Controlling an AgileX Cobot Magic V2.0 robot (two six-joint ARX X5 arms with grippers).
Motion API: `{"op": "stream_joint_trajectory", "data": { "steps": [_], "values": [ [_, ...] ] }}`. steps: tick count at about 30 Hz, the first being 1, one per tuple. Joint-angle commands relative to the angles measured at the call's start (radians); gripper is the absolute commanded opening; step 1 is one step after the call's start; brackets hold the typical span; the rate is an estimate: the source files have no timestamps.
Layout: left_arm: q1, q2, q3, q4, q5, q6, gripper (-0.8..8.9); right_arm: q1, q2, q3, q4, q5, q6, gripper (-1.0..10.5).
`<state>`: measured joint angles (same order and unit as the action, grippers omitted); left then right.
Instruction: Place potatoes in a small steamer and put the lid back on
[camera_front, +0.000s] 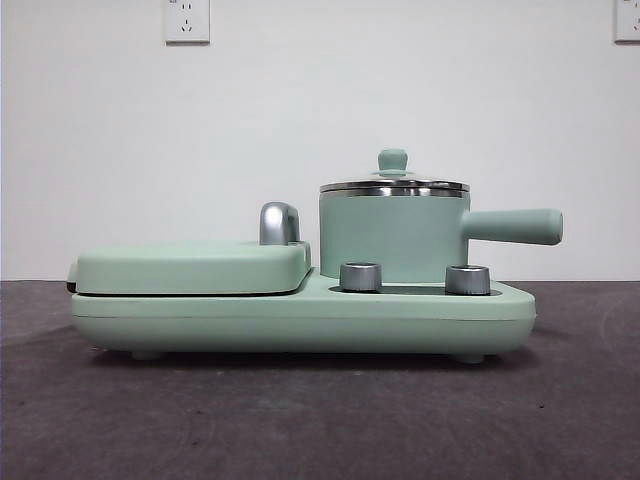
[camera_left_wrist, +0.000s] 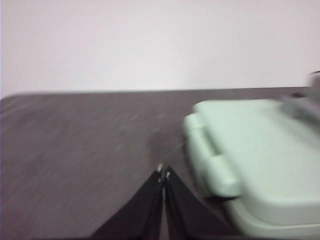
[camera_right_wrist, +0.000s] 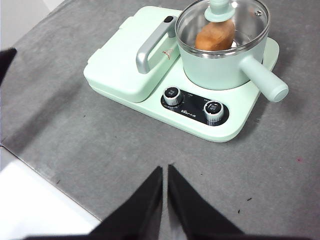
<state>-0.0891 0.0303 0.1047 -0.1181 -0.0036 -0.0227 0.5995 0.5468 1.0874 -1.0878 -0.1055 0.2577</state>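
The mint-green small steamer (camera_front: 395, 235) (camera_right_wrist: 220, 62) stands on the right half of the cooker base, its straight handle (camera_front: 515, 226) pointing right. The clear glass lid (camera_front: 394, 184) (camera_right_wrist: 222, 22) with its green knob sits on the steamer's steel rim. Through the glass, an orange-brown potato (camera_right_wrist: 215, 36) lies inside the pot. My right gripper (camera_right_wrist: 165, 171) is shut and empty, high above the table in front of the cooker. Shut and empty too, my left gripper (camera_left_wrist: 163, 172) hovers over bare table beside the cooker's griddle end.
The mint-green cooker base (camera_front: 300, 318) (camera_right_wrist: 150, 107) carries a flat griddle cover (camera_front: 190, 268) (camera_left_wrist: 260, 145) with a chrome handle (camera_front: 279, 222) (camera_right_wrist: 150, 47) and two knobs (camera_front: 361, 276) (camera_right_wrist: 172, 95). The dark grey table's edge (camera_right_wrist: 45, 172) runs at one side.
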Motion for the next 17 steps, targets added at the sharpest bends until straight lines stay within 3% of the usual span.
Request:
{"op": "stream_joint_trajectory", "data": {
  "steps": [1, 17],
  "values": [
    [0.009, -0.027, -0.035, 0.009, -0.017, -0.034, 0.06, 0.007, 0.005, 0.006, 0.011, 0.001, -0.008, 0.1],
    [0.010, -0.027, -0.092, -0.046, -0.026, -0.035, 0.06, 0.007, 0.005, 0.006, 0.011, 0.001, -0.008, 0.1]
  ]
}}
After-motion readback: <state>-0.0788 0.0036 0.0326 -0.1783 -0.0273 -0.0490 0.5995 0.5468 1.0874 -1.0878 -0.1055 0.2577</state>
